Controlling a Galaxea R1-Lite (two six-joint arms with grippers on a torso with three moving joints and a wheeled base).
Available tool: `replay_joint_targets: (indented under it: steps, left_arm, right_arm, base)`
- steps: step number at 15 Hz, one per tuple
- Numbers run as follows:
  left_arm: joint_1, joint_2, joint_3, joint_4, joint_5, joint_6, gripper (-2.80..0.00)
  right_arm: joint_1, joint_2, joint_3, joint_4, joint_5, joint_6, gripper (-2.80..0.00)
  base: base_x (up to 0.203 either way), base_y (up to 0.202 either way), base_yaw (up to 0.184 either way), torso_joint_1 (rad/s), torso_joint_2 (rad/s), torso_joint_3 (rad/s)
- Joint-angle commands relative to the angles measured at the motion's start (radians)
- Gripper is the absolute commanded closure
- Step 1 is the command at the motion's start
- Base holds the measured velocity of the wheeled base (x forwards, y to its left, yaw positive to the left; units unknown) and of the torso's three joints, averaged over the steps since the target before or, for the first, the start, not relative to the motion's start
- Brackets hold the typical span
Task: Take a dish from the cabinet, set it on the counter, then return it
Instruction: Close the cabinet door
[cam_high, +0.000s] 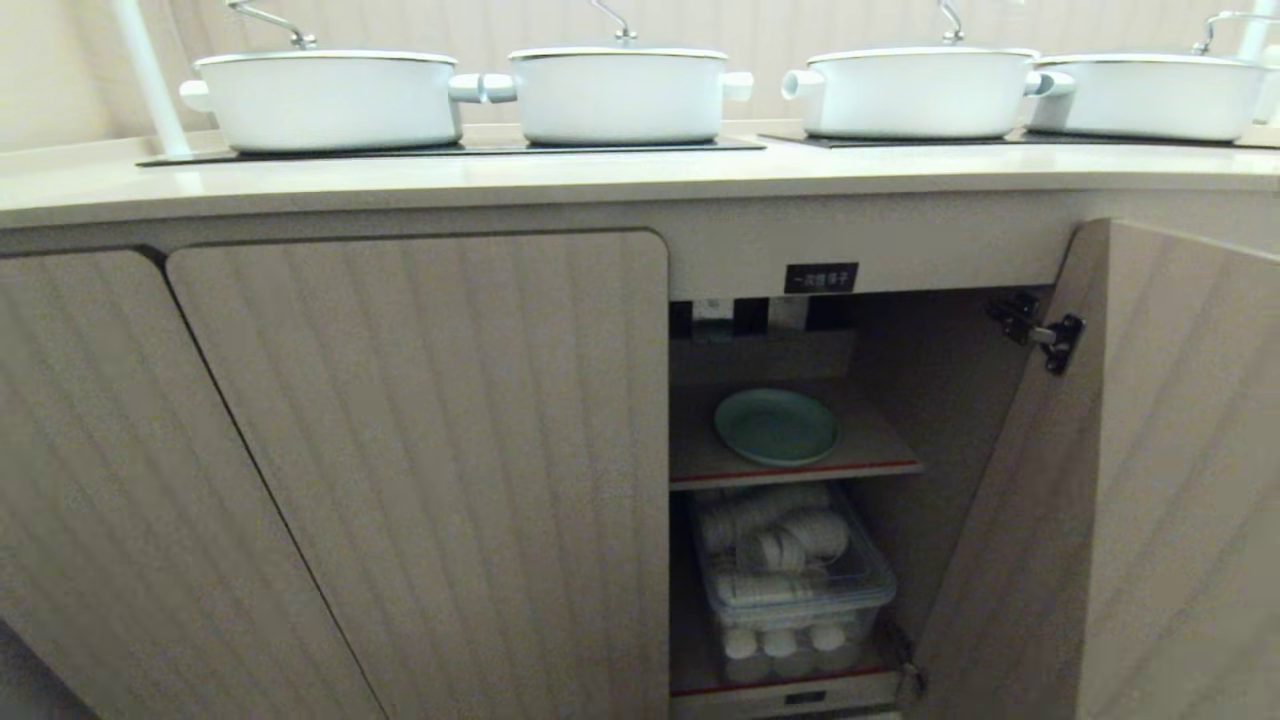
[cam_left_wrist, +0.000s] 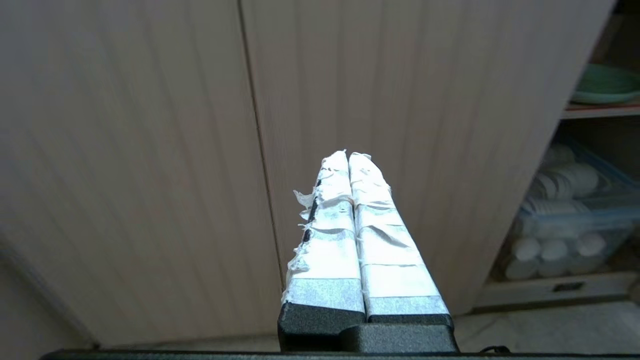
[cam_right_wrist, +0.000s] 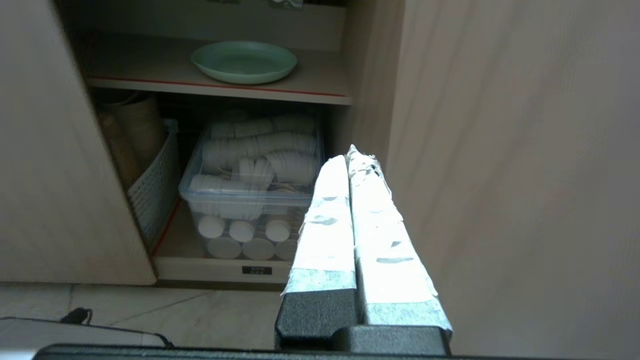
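Note:
The mint-green dish (cam_high: 777, 426) lies flat on the upper wooden shelf inside the cabinet (cam_high: 420, 450), whose right door (cam_high: 1170, 480) stands swung open. The dish (cam_right_wrist: 244, 61) also shows in the right wrist view and at the edge of the left wrist view as the dish (cam_left_wrist: 607, 84). Above runs the cream counter (cam_high: 620, 175). Neither arm shows in the head view. My left gripper (cam_left_wrist: 348, 154) is shut and empty, facing the closed ribbed doors. My right gripper (cam_right_wrist: 349, 152) is shut and empty, held low in front of the opening, well short of the dish.
Several white lidded pots (cam_high: 620, 92) stand on black glass panels (cam_high: 450, 150) on the counter. Below the dish, a clear plastic box (cam_high: 795, 580) holds white cups and lids. A white basket (cam_right_wrist: 150, 170) stands beside it. Pale floor tiles (cam_right_wrist: 175, 310) lie before the cabinet.

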Motion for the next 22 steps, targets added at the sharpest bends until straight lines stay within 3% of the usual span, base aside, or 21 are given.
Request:
replay_joint_targets:
  steps: [1, 16, 22]
  left_arm:
    - [-0.001, 0.0, 0.0, 0.0, 0.0, 0.0, 0.0]
    - [-0.001, 0.0, 0.0, 0.0, 0.0, -0.005, 0.0]
    - [-0.001, 0.0, 0.0, 0.0, 0.0, -0.005, 0.0]
  right_arm:
    - [0.0, 0.001, 0.001, 0.0, 0.0, -0.001, 0.0]
    - [0.0, 0.001, 0.0, 0.0, 0.0, -0.001, 0.0]
    - [0.0, 0.001, 0.001, 0.0, 0.0, -0.001, 0.0]
  base:
    - [-0.197, 0.0, -0.001, 0.002, 0.0, 0.002]
    - [-0.195, 0.0, 0.0, 0.003, 0.0, 0.001]
    - [-0.02, 0.0, 0.0, -0.001, 0.0, 0.0]
